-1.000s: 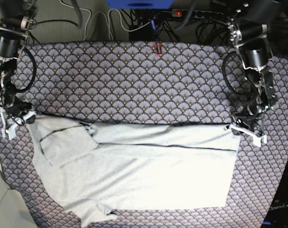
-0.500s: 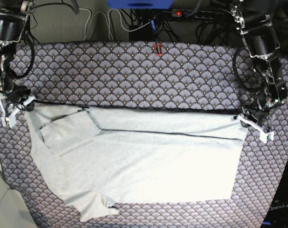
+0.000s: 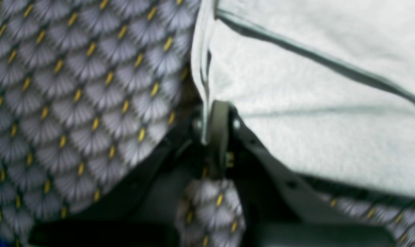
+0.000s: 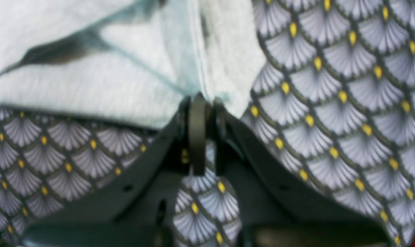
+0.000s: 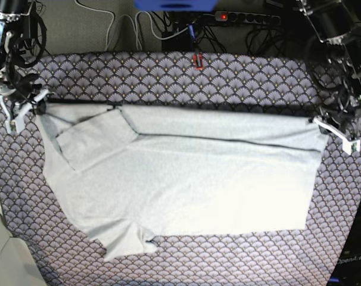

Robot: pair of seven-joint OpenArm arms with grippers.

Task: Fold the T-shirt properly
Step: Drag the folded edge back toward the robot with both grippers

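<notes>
Worktop [image 5: 168, 77]: covered in fan-scale cloth.
Left pincer [image 5: 329, 126]: closed on the T-shirt [image 5: 186, 179] corner.
Right pincer [image 5: 31, 102]: clamps the opposite corner.
T-shirt: stretched between both pincers.
Behind: cables [image 5: 168, 27], power strip [image 5: 252, 18].

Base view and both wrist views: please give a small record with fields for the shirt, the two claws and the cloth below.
garment: light grey cotton T-shirt, spread flat, far edge pulled straight
left claw: shut on one far shirt corner
right claw: shut on the other far corner
surface: purple-grey fan-scale patterned cloth under the shirt
lettering: none visible
</notes>
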